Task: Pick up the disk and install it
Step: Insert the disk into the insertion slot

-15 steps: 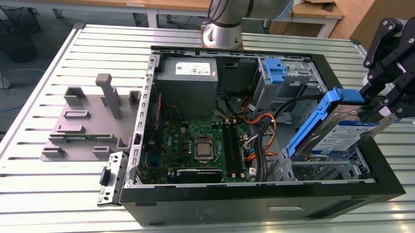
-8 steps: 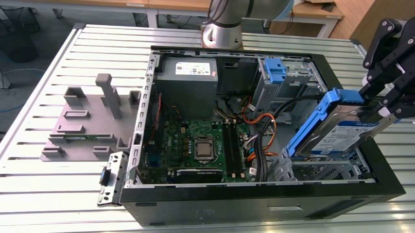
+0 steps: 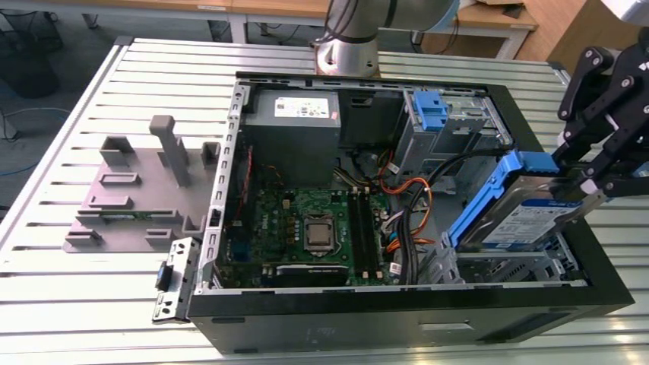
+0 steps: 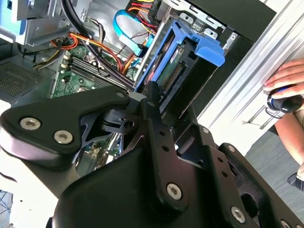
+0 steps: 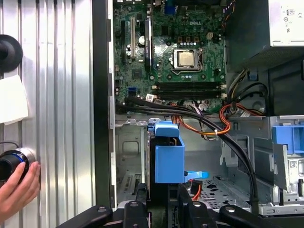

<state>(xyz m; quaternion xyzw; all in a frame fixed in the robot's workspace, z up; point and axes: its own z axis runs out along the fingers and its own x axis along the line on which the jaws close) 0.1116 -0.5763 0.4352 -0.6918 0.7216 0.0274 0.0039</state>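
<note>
The case [image 3: 406, 323] lies open on the table [image 3: 61, 304], with a fixture [image 3: 132, 190] beside it at the exterior view's left. Inside, the board [image 3: 304, 228] sits mid-case and the power supply [image 3: 294, 114] beyond it. The disk [image 3: 522, 220] is tilted over the bay [image 3: 507, 268] at the exterior view's right, in the gripper [image 3: 580, 179].

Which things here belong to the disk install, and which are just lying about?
In the job: disk, clamped in the gripper; open computer case.
Lying about: grey fixture block on the table; bare blue bracket; power supply; a person's hand.
</note>
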